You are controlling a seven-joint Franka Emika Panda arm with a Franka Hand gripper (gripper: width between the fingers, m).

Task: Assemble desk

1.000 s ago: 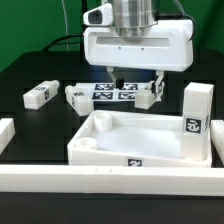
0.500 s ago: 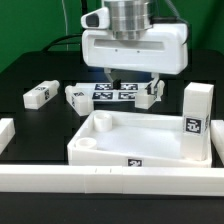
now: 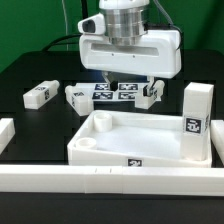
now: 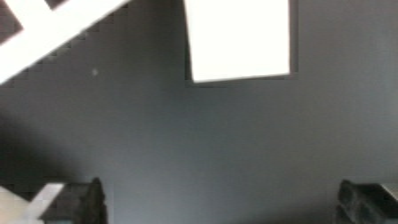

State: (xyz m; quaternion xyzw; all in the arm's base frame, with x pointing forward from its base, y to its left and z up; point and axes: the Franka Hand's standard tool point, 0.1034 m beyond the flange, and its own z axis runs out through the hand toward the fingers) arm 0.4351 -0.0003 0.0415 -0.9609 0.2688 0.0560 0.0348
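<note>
The lying leg (image 3: 150, 94) at centre right could be knocked aside if the wide-spread, empty gripper (image 3: 130, 80) is lowered off-centre.

You get a bright, even exterior view, light from overhead; the white desk top (image 3: 100, 152) runs near blown out, with soft shadow inside its rim. The black counter (image 3: 35, 125) shows little glare. Your wrist view is dimmer and soft, every edge blurred.
</note>
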